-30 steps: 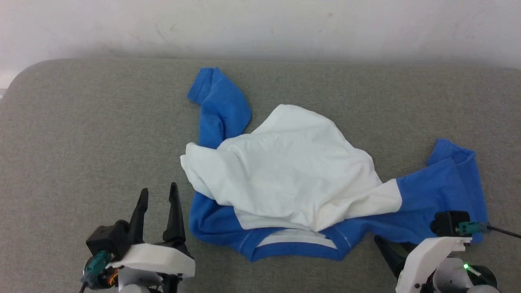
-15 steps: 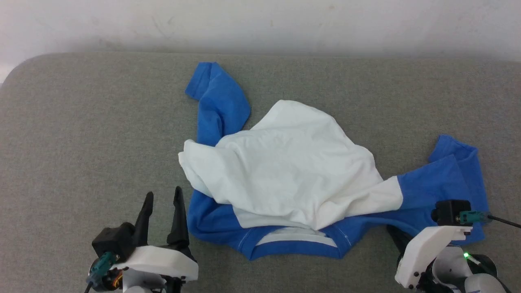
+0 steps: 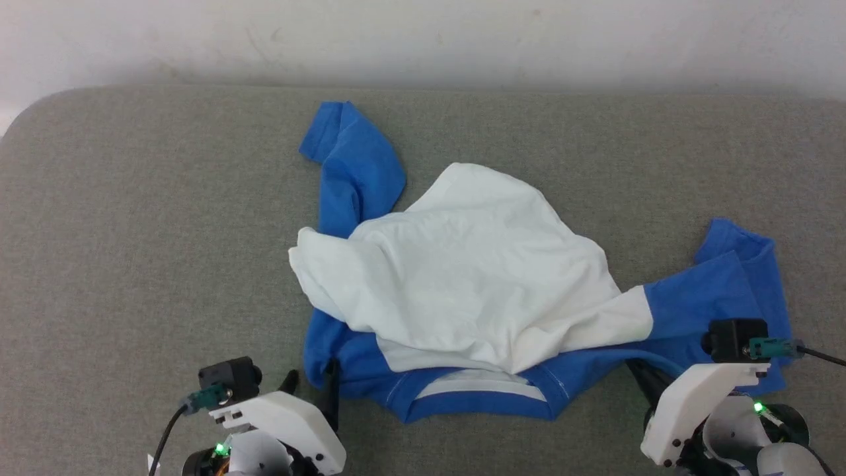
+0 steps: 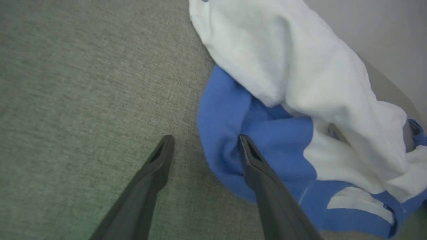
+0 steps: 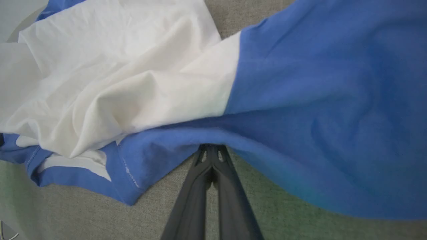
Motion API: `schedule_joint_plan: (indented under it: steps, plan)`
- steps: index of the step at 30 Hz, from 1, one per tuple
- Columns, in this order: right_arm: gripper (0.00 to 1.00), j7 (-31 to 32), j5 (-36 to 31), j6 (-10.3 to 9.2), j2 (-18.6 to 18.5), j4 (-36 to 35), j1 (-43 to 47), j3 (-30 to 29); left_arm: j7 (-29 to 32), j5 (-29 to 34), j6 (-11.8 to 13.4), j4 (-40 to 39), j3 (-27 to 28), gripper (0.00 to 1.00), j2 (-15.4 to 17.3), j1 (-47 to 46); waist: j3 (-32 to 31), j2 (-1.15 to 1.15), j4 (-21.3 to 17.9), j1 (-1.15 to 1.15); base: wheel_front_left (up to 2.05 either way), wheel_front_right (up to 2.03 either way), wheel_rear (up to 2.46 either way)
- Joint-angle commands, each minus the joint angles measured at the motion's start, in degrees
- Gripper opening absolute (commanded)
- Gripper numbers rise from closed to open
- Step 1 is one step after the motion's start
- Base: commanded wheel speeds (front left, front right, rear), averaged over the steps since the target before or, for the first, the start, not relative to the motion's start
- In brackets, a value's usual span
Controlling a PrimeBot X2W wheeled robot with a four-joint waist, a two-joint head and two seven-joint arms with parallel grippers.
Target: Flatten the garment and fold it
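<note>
On the grey surface, right claw pinching the garment, left claw wide astride its edge.

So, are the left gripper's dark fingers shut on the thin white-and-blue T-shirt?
No, the left gripper stands open, one finger over the grey fabric surface, the other over the blue edge of the white-and-blue T-shirt.

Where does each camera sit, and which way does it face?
Head view: on the robot's head, facing forward and down at the T-shirt on the grey surface; left gripper lower left, right gripper lower right.
Left wrist view: on the left wrist, looking along its open fingers at the T-shirt's blue edge.
Right wrist view: on the right wrist, looking along its shut fingers, which pinch the blue cloth.
Shared: both wrist views show the collar, from opposite sides.
</note>
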Motion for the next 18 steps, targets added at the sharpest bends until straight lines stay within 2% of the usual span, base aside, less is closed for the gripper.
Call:
schedule_joint_plan:
  steps: [1,2,3,4,5,6,13,18]
  plan:
    - [0.00,0.3,-0.2,-0.05,0.2,-0.5,0.1,0.0,2.2,-0.4,0.8,0.1,-0.4,1.00,0.1,0.2,0.2,0.00,-0.1,0.00,0.00,0.00,0.00]
    - [0.00,0.3,-0.2,-0.05,0.2,-0.5,0.1,0.0,3.4,-0.5,1.0,0.4,-0.6,1.00,0.2,0.0,0.2,0.00,-0.2,0.00,0.00,0.00,0.00]
    - [0.00,0.3,-0.3,-0.05,0.2,-0.6,0.0,0.1,4.9,-0.6,1.1,1.1,-1.0,0.95,0.4,-0.1,0.3,0.00,-0.4,0.00,0.00,0.00,0.00]
    - [0.00,0.3,-0.3,-0.05,0.2,-0.7,-0.1,0.2,5.8,-0.6,1.2,1.4,-1.3,0.39,0.6,-0.3,0.4,0.00,-0.5,0.00,0.00,0.00,0.00]
    - [0.00,0.3,-0.3,-0.05,0.2,-0.8,-0.1,0.2,5.7,-0.8,1.2,1.4,-1.2,0.09,0.5,-0.6,0.5,0.00,-0.7,0.00,0.00,0.00,0.00]
    - [0.00,0.3,-0.4,-0.05,0.2,-0.9,-0.2,0.2,5.8,-1.1,1.1,1.5,-1.2,0.00,0.5,-0.7,0.5,0.00,-0.8,0.00,0.00,0.00,0.00]
    - [0.00,-0.1,-0.1,-0.05,0.2,-1.7,-0.1,-0.3,0.9,-5.4,-0.6,-1.3,0.6,0.00,-0.6,-0.8,0.2,0.00,-1.4,0.00,0.00,0.00,0.00]
    - [0.00,-0.2,2.8,-0.05,0.2,-5.1,-1.8,-0.6,-3.8,-11.1,-2.5,-8.2,2.7,0.00,-1.3,-1.6,-1.1,0.00,-1.7,0.00,0.00,0.00,0.00]
